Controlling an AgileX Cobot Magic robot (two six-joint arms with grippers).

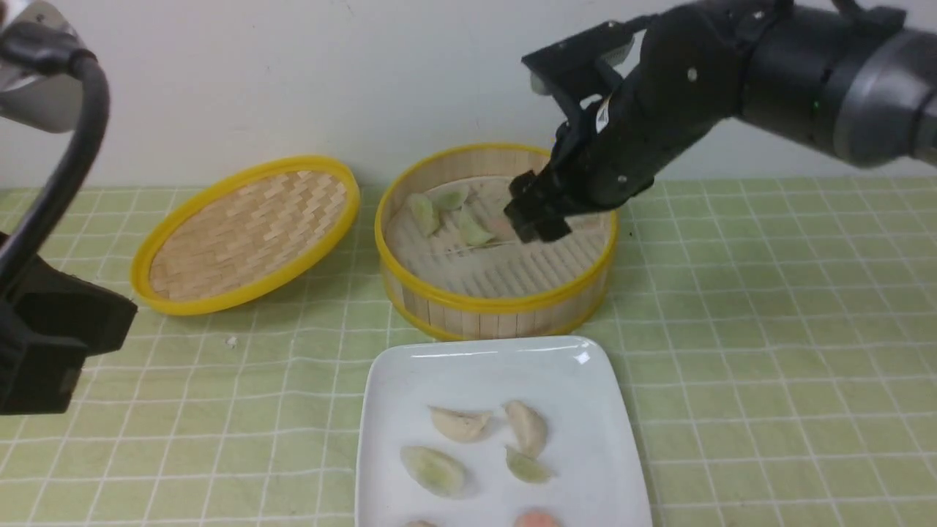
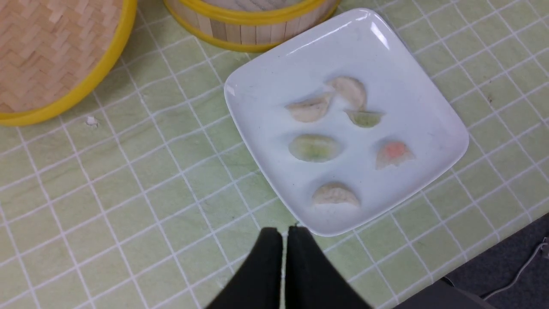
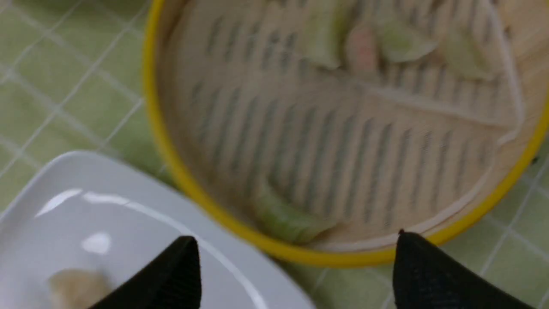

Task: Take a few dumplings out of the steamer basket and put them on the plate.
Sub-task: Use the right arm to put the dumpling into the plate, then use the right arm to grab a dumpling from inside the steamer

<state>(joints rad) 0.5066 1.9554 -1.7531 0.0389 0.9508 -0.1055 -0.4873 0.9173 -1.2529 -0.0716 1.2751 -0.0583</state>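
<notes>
Likely near done: six dumplings point(image 2: 315, 148) on the plate point(image 2: 266, 86), several left at the steamer basket's point(image 1: 498, 304) far side; right gripper point(image 1: 538, 219) over it, jaws spread, empty; left gripper point(image 2: 284, 234) clenched on nothing.

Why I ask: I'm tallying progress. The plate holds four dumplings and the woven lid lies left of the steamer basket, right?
Not quite. The plate holds six dumplings, not four; the left wrist view shows all six. The woven lid does lie left of the steamer basket.
</notes>
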